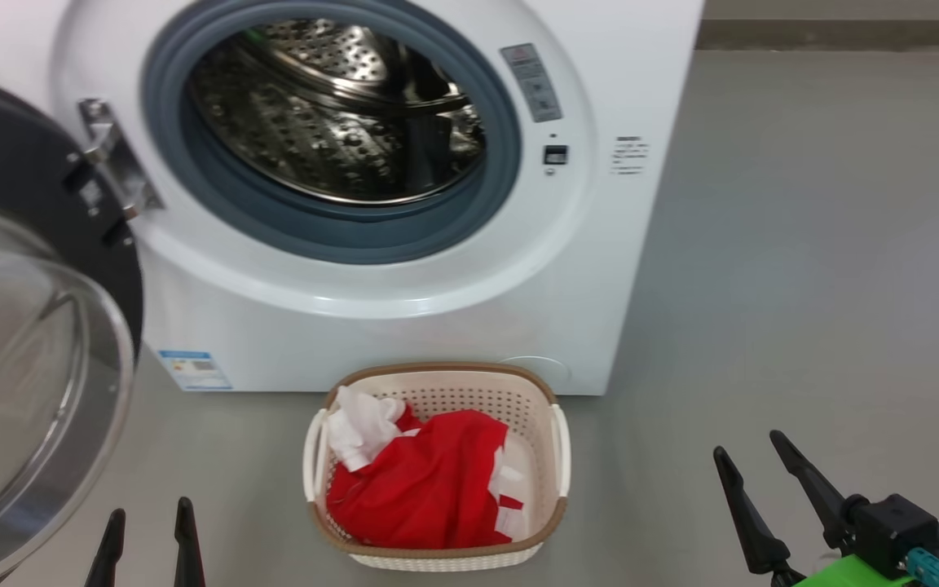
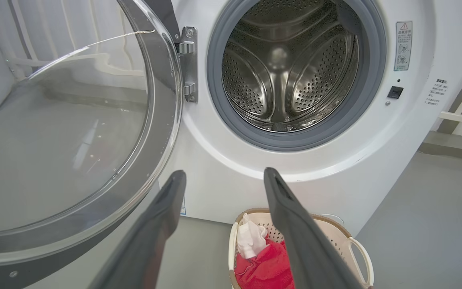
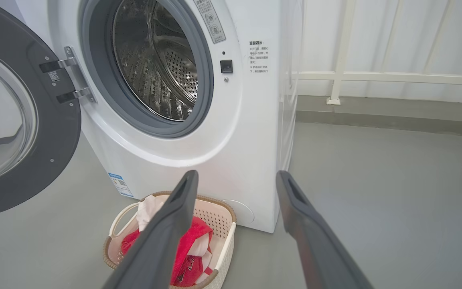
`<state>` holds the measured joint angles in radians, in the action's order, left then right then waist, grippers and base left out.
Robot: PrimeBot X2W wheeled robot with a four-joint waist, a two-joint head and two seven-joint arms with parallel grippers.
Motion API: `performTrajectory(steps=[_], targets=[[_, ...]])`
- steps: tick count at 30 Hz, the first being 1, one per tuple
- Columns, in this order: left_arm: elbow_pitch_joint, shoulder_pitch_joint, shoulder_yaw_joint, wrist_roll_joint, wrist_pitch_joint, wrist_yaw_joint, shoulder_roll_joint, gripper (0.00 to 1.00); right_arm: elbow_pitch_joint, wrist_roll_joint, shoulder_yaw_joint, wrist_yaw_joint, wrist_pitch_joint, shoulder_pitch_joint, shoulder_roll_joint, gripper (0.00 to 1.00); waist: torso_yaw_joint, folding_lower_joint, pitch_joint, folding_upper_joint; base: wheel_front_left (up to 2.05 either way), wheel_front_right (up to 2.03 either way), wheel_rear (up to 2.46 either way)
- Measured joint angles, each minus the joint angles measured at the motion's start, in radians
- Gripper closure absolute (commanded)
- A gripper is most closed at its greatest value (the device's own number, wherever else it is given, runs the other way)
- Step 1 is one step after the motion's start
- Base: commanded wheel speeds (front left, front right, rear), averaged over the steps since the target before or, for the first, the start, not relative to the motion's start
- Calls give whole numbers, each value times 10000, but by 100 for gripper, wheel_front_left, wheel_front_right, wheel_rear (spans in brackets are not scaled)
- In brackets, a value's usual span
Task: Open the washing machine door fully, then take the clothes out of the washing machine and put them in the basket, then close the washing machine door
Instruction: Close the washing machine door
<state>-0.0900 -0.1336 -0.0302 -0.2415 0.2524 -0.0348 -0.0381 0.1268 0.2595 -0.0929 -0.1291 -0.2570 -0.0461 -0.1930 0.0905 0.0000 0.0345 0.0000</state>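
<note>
The clothes (image 1: 429,489), red with a white piece, lie in the basket (image 1: 445,377) just before the washing machine (image 1: 404,334). Its blue label (image 1: 195,369) and grey warning sticker (image 2: 403,46) are too small to read. The washing machine door (image 1: 21,367) hangs open. The right wrist view adds a white railing (image 3: 375,76). Left and right jaws stand released, empty.

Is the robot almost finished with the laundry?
Nearly. Done: the washing machine door hangs wide open, the drum looks empty, and the clothes lie in the basket in front of the washing machine. In hand: nothing; the left jaws and right jaws stand open and empty. Left: swinging the door shut.
</note>
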Motion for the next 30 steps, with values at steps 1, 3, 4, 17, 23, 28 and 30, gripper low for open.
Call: performTrajectory(steps=[1,3,4,17,23,28,30], targets=[[-8,1,15,-10,0,35,0,0,17,2,-48,0,2,79,-15,0,106,0,-4,0,0,0,0],[-19,0,27,-17,0,56,0,0,29,42,-186,0,0,175,-65,0,319,0,-14,0,0,0,0],[-19,0,35,-42,0,92,2,0,42,69,-240,0,0,221,-75,0,434,0,-20,0,0,0,0],[-15,-26,35,-364,0,320,0,0,196,418,-780,0,0,545,-280,0,2246,0,-112,0,0,0,0],[-12,-61,84,-447,0,426,2,0,267,433,-936,0,2,615,-284,0,2901,0,-171,0,0,0,0],[-10,-102,90,-525,0,495,0,0,314,443,-1106,0,2,719,-293,0,3491,0,-229,0,0,0,0],[-10,-190,105,-527,0,525,0,0,341,445,-1195,0,2,722,-293,0,3688,0,-252,0,0,0,0]])
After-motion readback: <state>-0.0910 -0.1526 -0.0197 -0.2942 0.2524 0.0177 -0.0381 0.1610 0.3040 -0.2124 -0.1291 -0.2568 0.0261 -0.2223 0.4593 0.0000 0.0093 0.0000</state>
